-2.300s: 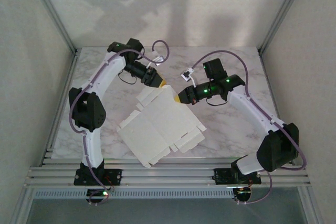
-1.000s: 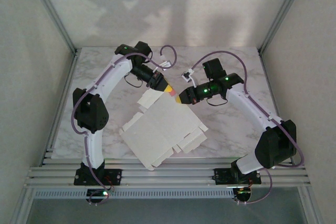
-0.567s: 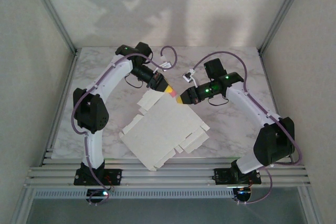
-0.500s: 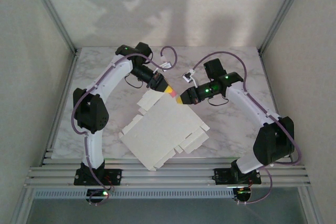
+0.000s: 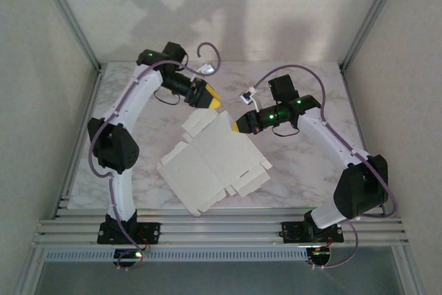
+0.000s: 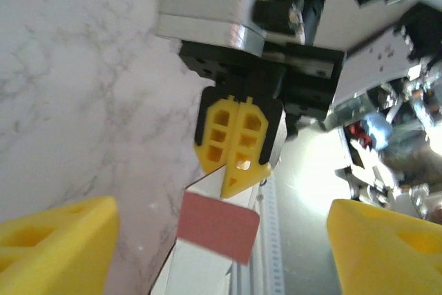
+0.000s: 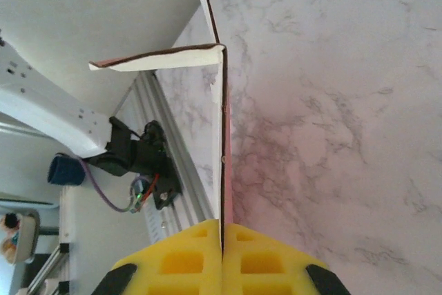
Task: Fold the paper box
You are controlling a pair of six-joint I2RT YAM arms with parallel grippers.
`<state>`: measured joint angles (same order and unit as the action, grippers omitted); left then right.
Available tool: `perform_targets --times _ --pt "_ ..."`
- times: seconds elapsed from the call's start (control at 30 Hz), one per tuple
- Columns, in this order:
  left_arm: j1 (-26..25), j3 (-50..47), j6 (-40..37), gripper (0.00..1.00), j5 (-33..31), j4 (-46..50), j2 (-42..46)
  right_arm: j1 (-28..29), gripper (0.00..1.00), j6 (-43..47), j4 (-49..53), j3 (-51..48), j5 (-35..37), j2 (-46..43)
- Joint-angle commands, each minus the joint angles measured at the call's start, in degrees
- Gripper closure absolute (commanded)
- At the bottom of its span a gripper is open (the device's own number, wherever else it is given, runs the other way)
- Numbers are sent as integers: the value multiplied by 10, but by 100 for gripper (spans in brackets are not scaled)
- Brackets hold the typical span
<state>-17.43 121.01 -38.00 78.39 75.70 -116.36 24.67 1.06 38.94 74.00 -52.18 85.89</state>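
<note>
The paper box [image 5: 210, 164] lies white face up on the marble table, its far corner lifted. My right gripper [image 5: 238, 126] is shut on that corner. In the right wrist view the box's thin edge [image 7: 222, 136] runs straight up from my shut right gripper [image 7: 222, 240], with a flap [image 7: 159, 60] bent off to the left. My left gripper [image 5: 214, 101] hangs open just beyond the box, apart from it. In the left wrist view my left gripper [image 6: 221, 236] stands wide, a pink flap [image 6: 217, 226] sits between its fingers untouched, and the right gripper [image 6: 235, 139] pinches the box behind it.
The marble table [image 5: 304, 170] ends at aluminium rails [image 5: 221, 229] along the near edge, where both arm bases are bolted. Pale walls and frame posts [image 5: 69, 18] close in the left, right and back. A black arm base with cables [image 7: 131, 157] shows past the box.
My left gripper has opened, let go of the box's pink flap and drawn back up and to the left. The right gripper keeps its hold on the corner, barely shifted.
</note>
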Motion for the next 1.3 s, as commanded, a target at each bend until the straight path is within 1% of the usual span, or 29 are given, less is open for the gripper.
perform_targets --times 0.0,0.07,0.13,0.17,0.2,0.23,0.33,0.37,0.43,0.5,0.63,0.7,0.77,0.9,0.93,1.03,1.1,1.17,1.2,1.27 --pt "26 12 7 10 19 12 -9 -6 99 -21 -2 -13 65 -32" --pt "45 0 10 2 19 11 0 -8 99 -32 -2 -23 99 -47" --pt "60 -21 26 1 9 -3 12 -8 100 -43 4 -26 145 -58" --pt "65 -42 54 1 -6 -31 23 -8 100 -47 11 -27 166 -62" --pt "69 -63 85 1 -21 -64 35 -8 100 -52 14 -28 185 -67" --pt "71 -105 130 1 -38 -115 53 -8 100 -58 16 -30 202 -72" --pt "71 -232 292 1 -114 -321 117 -9 100 -70 17 -35 232 -86" --pt "71 -265 327 1 -135 -368 132 -9 100 -73 18 -37 239 -90" --pt "71 -306 356 0 -144 -410 150 -11 100 -74 21 -38 244 -97" --pt "69 -348 371 1 -145 -443 165 -12 100 -72 26 -37 232 -100" --pt "60 -397 338 2 -111 -448 172 -14 100 -58 35 -32 179 -104" --pt "57 -411 330 5 -117 -455 173 -15 100 -51 43 -26 164 -103" --pt "58 -425 328 10 -133 -465 170 -19 100 -43 53 -17 147 -102" --pt "67 -445 326 15 -120 -482 162 -31 100 -21 90 16 128 -98" --pt "74 -449 324 16 -113 -485 161 -35 100 -14 103 25 121 -97" --pt "100 -449 316 19 -63 -486 153 -45 100 -2 126 54 84 -97" --pt "111 -434 293 20 -22 -467 152 -51 100 3 129 69 58 -102" --pt "115 -408 248 21 13 -422 150 -60 100 7 134 87 28 -106" --pt "116 -392 219 22 28 -389 148 -63 100 11 139 97 14 -104" --pt "119 -341 120 24 43 -274 137 -67 100 30 164 125 -20 -98"
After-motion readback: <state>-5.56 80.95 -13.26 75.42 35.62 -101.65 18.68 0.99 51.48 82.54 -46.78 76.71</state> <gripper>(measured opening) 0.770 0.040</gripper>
